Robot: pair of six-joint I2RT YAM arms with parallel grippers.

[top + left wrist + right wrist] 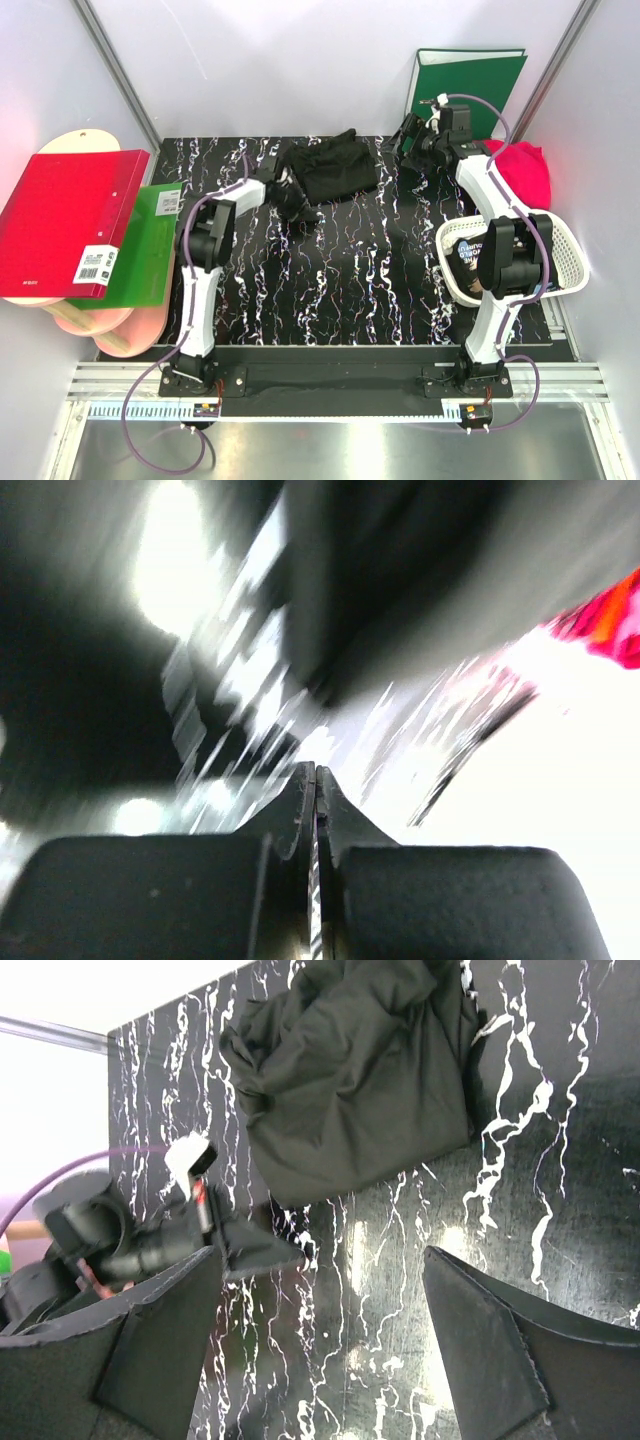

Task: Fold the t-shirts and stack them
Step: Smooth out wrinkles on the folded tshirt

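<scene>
A black t-shirt [330, 168] lies crumpled at the back middle of the table; it also shows in the right wrist view [360, 1070]. A crimson-pink t-shirt [525, 172] lies at the far right; it is a blurred patch in the left wrist view [610, 625]. Another black printed tee [468, 255] lies in the basket. My left gripper [300, 212] is shut and empty, low over the table just in front of the black shirt's near edge [316, 770]; it also shows in the right wrist view [260, 1250]. My right gripper [418, 140] is open and empty, right of the shirt [322, 1260].
A white lattice basket [565, 250] stands at the right edge beside the right arm. A green binder [470, 85] leans on the back wall. A red binder [70, 220] and a green binder [145, 245] lie off the table's left side on wooden boards.
</scene>
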